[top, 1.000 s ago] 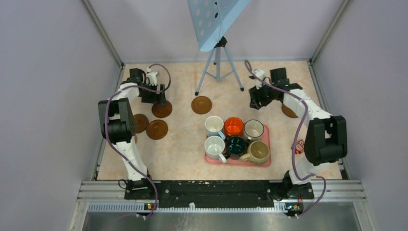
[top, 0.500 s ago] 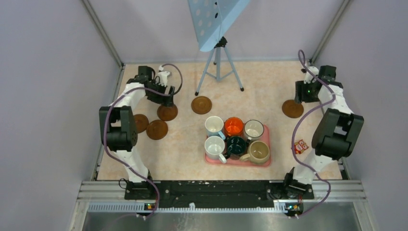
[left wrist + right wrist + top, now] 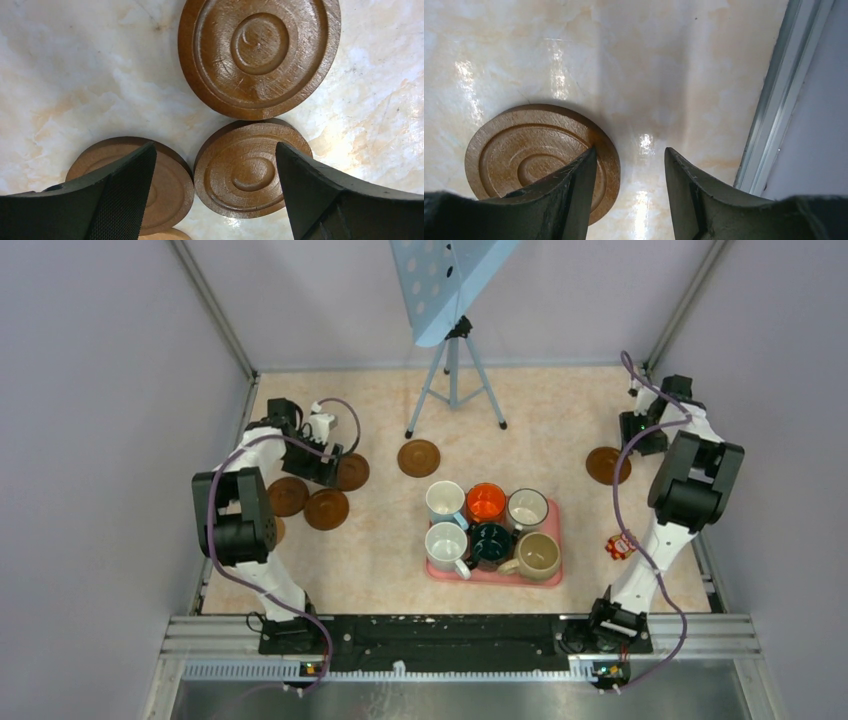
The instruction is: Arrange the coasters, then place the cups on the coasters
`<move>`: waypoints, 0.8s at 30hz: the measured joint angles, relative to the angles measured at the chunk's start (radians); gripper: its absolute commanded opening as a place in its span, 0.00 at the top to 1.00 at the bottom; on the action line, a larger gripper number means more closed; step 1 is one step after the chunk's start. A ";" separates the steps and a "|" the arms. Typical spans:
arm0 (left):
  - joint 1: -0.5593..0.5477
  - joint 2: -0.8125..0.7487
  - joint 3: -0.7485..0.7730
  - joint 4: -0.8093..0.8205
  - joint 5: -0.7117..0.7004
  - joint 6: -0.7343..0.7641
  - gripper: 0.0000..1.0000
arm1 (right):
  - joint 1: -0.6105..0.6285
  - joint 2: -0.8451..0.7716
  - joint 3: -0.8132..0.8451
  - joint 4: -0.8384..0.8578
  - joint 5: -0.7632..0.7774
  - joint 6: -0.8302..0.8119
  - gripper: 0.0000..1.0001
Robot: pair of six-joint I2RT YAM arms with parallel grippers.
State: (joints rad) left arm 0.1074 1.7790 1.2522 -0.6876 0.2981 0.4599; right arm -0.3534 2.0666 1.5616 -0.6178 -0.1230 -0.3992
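Note:
Three brown coasters (image 3: 350,472) (image 3: 326,509) (image 3: 288,496) lie grouped at the left, one more (image 3: 418,457) at the centre back and one (image 3: 606,464) at the right. My left gripper (image 3: 322,464) hangs open above the left group. In the left wrist view its gripper (image 3: 212,150) frames one coaster (image 3: 252,167), with another (image 3: 259,52) beyond and a third (image 3: 170,185) partly under the left finger. My right gripper (image 3: 637,430) (image 3: 630,150) is open and empty beside the right coaster (image 3: 541,155). Several cups, such as the orange one (image 3: 486,502) and the beige one (image 3: 538,554), stand on the pink tray (image 3: 495,577).
A tripod (image 3: 453,380) carrying a blue perforated panel stands at the back centre. A small red-and-white object (image 3: 620,545) lies near the right wall. The enclosure's metal rail (image 3: 776,95) runs close to my right gripper. A sliver of lighter tan disc (image 3: 162,235) shows below the left group.
My left gripper has opened wider and drawn back left off the coaster it set down. My right arm has swung from the centre back to the right wall, uncovering the right coaster.

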 measured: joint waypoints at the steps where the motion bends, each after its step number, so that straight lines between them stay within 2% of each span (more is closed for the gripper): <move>1: 0.004 0.000 -0.002 0.002 -0.001 -0.004 0.06 | 0.002 0.009 0.013 -0.003 -0.007 0.001 0.50; 5: 0.024 -0.003 -0.003 0.006 -0.001 -0.017 0.06 | 0.016 0.022 0.027 -0.019 -0.040 0.004 0.52; 15: 0.053 -0.021 -0.004 0.014 -0.004 -0.028 0.06 | 0.118 0.000 -0.012 -0.039 -0.093 -0.002 0.50; 21: 0.055 -0.032 -0.021 0.029 -0.004 -0.032 0.06 | 0.101 -0.018 -0.037 -0.066 -0.104 -0.012 0.40; 24: 0.056 -0.032 -0.027 0.037 -0.004 -0.034 0.06 | 0.080 -0.027 -0.056 -0.106 -0.103 -0.031 0.38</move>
State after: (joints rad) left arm 0.1638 1.7473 1.2255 -0.6510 0.2943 0.4255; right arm -0.2737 2.0399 1.5055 -0.7235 -0.2260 -0.4305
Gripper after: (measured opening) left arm 0.939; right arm 0.601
